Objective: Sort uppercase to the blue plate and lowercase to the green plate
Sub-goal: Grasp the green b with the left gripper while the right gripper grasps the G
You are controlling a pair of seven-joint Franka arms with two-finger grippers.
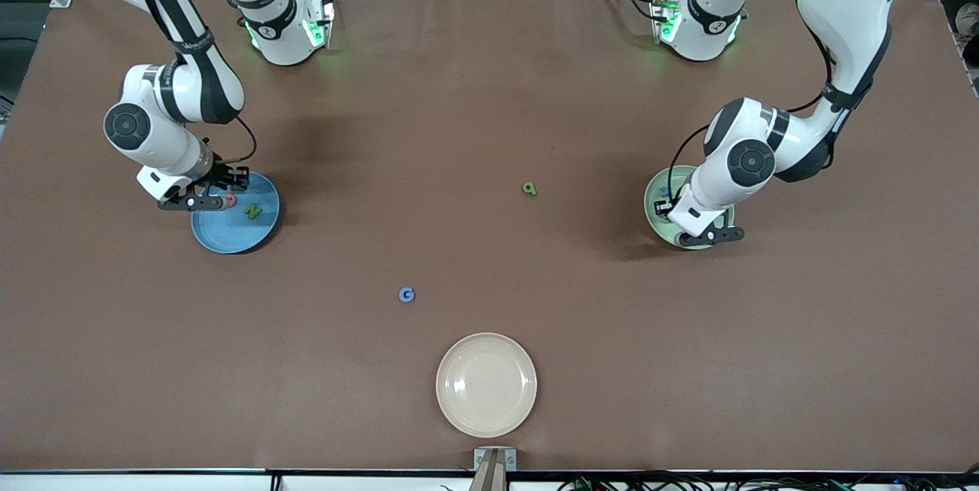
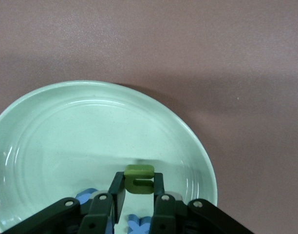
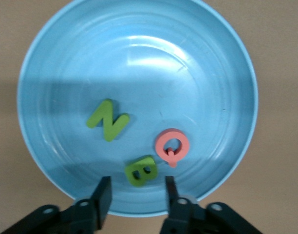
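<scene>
My right gripper (image 3: pixel 137 192) hangs open over the blue plate (image 3: pixel 139 58). A green B (image 3: pixel 141 170) lies loose on the plate just off its fingertips. A green N (image 3: pixel 107 120) and a pink Q-like letter (image 3: pixel 172 146) lie beside the B. My left gripper (image 2: pixel 139 187) is shut on a green n-like letter (image 2: pixel 139 179), held low over the green plate (image 2: pixel 66 126). A blue x (image 2: pixel 139 225) and another blue letter (image 2: pixel 85 197) lie in that plate under the fingers. On the bare table lie a blue G (image 1: pixel 407 294) and a green p-like letter (image 1: pixel 529 188).
A cream plate (image 1: pixel 486 384) sits near the table's front edge, nearer the camera than the G. The blue plate (image 1: pixel 229 235) is toward the right arm's end and the green plate (image 1: pixel 658 204) toward the left arm's end.
</scene>
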